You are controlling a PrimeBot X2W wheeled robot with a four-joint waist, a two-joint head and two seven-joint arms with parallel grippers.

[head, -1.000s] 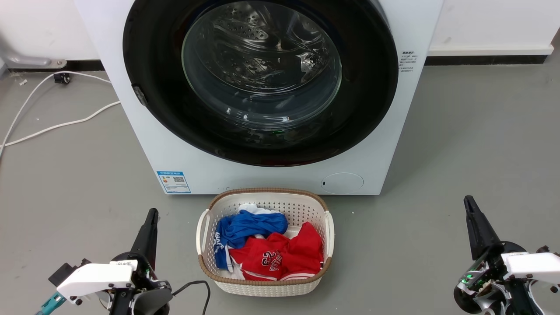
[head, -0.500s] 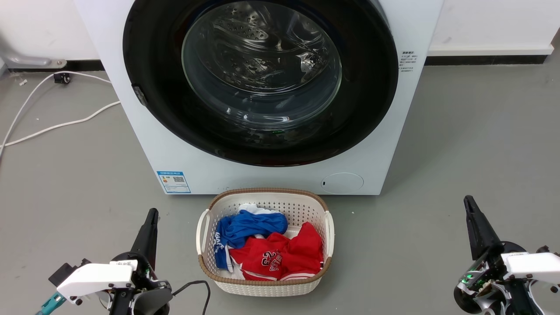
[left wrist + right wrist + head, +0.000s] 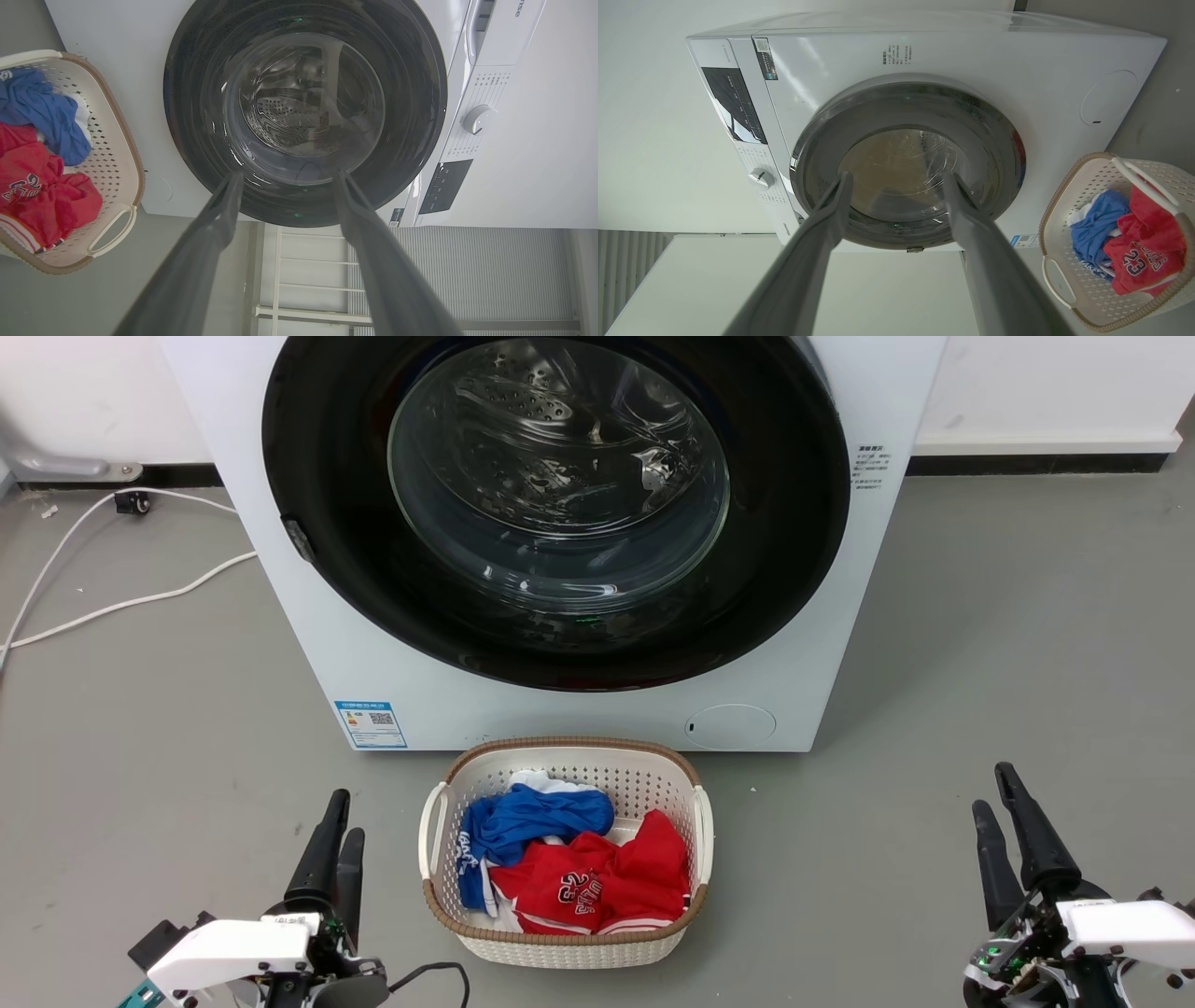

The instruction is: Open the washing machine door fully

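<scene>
Head view: washing machine door [image 3: 557, 485], closed against washing machine [image 3: 523, 714]; laundry basket [image 3: 569, 753] just before it; left gripper [image 3: 341, 835], right gripper [image 3: 994, 803], both spread, well apart from door. Left wrist view adds: control knob [image 3: 476, 119] beside door.

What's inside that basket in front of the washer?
The basket holds a blue garment, a red jersey and a bit of white cloth at the back. Anything beneath them is covered.

The head view's top edge cuts off the washing machine door [image 3: 560, 504].
</scene>
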